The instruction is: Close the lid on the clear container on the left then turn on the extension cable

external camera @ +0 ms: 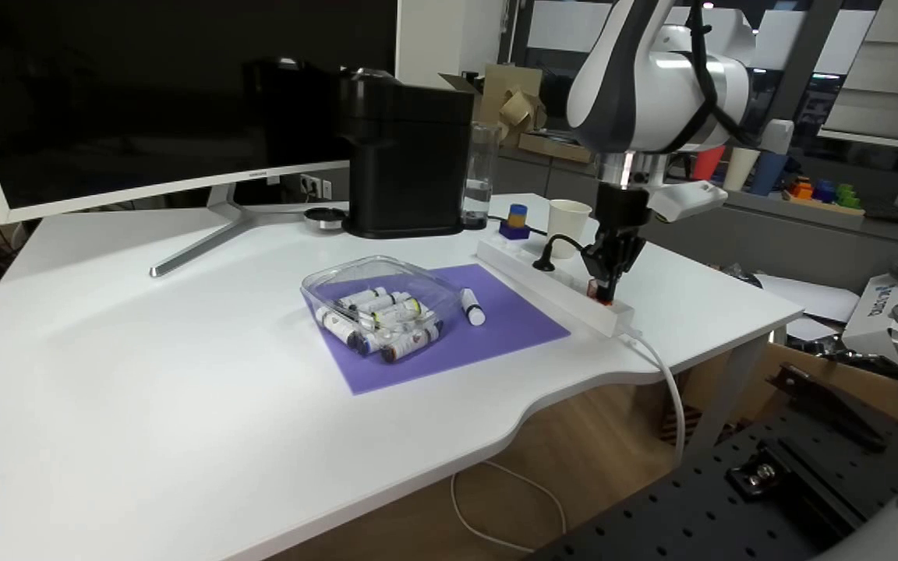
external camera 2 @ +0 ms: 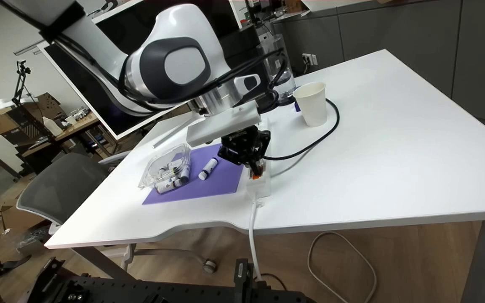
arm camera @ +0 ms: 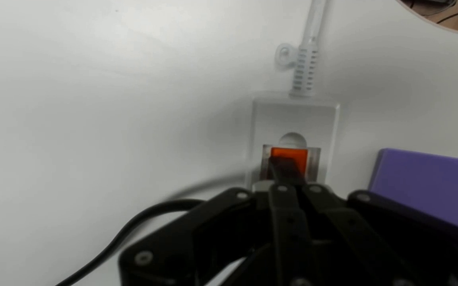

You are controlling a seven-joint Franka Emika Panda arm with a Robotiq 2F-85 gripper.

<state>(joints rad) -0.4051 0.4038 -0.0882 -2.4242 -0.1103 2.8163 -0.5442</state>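
The clear container (external camera: 441, 290) sits on a purple mat (external camera: 511, 335) with several white tubes in it. It also shows in an exterior view (external camera 2: 152, 167). I cannot tell from its see-through walls whether its lid is shut. The extension cable is a white power strip (external camera: 546, 287) with an orange-red switch (arm camera: 298, 154) near its cord end. My gripper (arm camera: 288, 165) is shut with nothing between its fingers. Its fingertips point down onto the switch and cover part of it. In both exterior views the fingertips (external camera: 606, 294) (external camera 2: 257, 169) are at the switch.
A loose white tube (external camera: 472, 306) lies beside the container. A black plug (external camera: 544, 261) and black cord (external camera 2: 310, 145) join the strip. A paper cup (external camera 2: 312, 104), small stacked blocks (external camera: 515, 224), a coffee machine (external camera: 410, 156) and a monitor (external camera: 176, 93) stand behind.
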